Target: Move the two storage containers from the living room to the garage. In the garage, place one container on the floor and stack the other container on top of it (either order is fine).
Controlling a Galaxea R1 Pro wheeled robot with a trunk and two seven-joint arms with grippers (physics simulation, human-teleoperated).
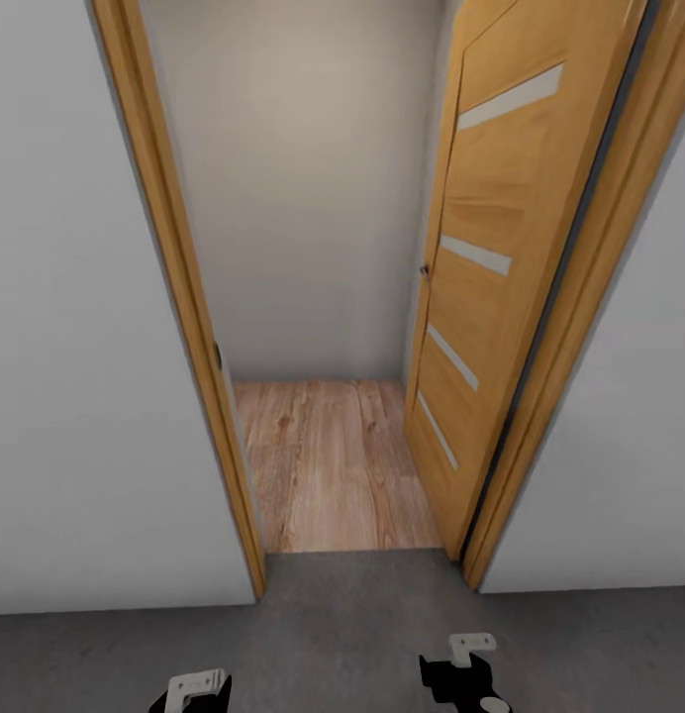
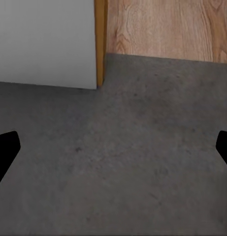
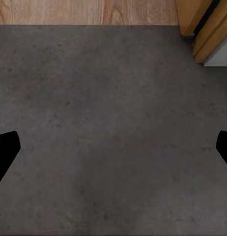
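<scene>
The robot stands on a dark grey concrete floor (image 1: 342,634), rough and speckled, right in front of an open doorway. On the left is a plain white wall (image 1: 75,347). Next to it runs the left door frame (image 1: 174,297), made of yellow-brown wood. Through the doorway there is a small space with a light wood plank floor (image 1: 328,465) and a pale far wall (image 1: 303,188). The wood planks meet the grey concrete in a straight line at the doorway. To the right, the wooden door (image 1: 501,257) is swung open into the far space. It has four thin pale strips set in it. Then comes the right door frame (image 1: 590,297), and after it more white wall (image 1: 630,446).

At the near edge of the head view, the left hand (image 1: 196,690) is low on the left and the right hand (image 1: 463,673) is low on the right. Both are black with white parts. In each wrist view the two dark fingertips sit far apart at the edges, so the left hand (image 2: 113,152) is wide and so is the right hand (image 3: 113,152). Both hold nothing. Under both is grey concrete.

No red-orange storage bin can be seen here.
</scene>
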